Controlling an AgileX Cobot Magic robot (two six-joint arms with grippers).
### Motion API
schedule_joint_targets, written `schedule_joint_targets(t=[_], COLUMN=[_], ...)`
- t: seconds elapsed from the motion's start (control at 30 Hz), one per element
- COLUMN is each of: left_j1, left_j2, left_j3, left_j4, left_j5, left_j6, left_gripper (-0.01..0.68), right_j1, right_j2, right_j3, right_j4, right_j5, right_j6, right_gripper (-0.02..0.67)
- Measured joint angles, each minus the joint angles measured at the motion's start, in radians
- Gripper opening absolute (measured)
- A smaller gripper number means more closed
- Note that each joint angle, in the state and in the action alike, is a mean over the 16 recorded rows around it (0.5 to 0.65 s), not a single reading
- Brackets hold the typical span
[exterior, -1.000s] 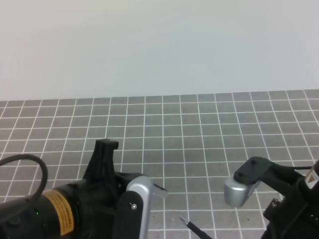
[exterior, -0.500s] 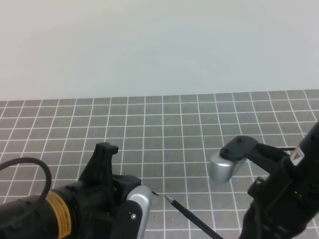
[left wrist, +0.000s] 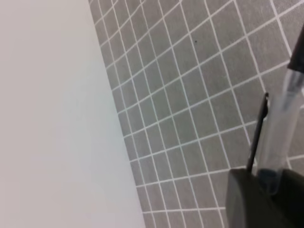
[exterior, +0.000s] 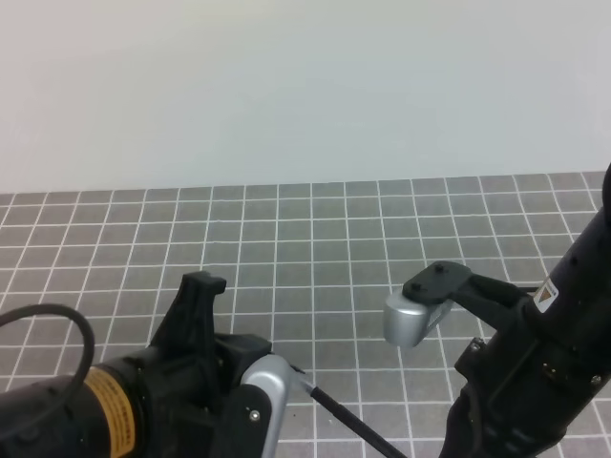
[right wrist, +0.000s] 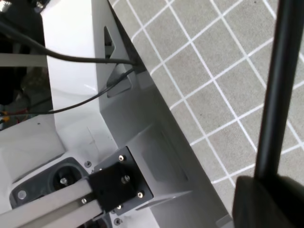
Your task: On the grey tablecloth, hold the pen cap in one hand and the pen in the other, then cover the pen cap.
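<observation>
High view: we see the pen [exterior: 348, 426] as a thin black stick running from lower right up-left, its tip end just at the left arm's silver wrist block, over the cloth [exterior: 315, 239]. Long axis is diagonal, pointing at the left side. The cap itself is hidden behind the left arm here; both grippers are out of frame, so finger state can't be told from this view. The right arm carries the pen; the left waits at its tip.

Left wrist view: the left gripper [left wrist: 266, 197] is clenched on the cap [left wrist: 280, 128]. It looks translucent w/ a thin black clip along one side, sticking up and out from the fingers. A dark bit at the top right edge is prob. the pen at the cap's mouth.

Right wrist view: the right gripper [right wrist: 266, 202] grasps the pen [right wrist: 278, 85], which rises straight out of the fingers, plain black, tip out of frame. We judge the axes nearly lined up; what's left is a push along the pen's length.
</observation>
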Motion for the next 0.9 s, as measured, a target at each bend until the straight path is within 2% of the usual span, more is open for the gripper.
schedule_joint_targets(t=[0.4,0.9], left_j1=[0.000,0.000], left_j2=[0.000,0.000], left_j3=[0.000,0.000], left_j4=[0.003,0.010], left_j5=[0.041,0.014], left_j6=[-0.018,-0.045], left_gripper=[0.071,0.071], right_j1=[0.001,0.031], right_j2=[-0.038,-0.061], right_j3=[0.002,0.031], right_j4=[-0.004,-0.048], right_j5=[0.000,0.000], right_j6=[0.005,0.029], right_gripper=[0.065,0.065])
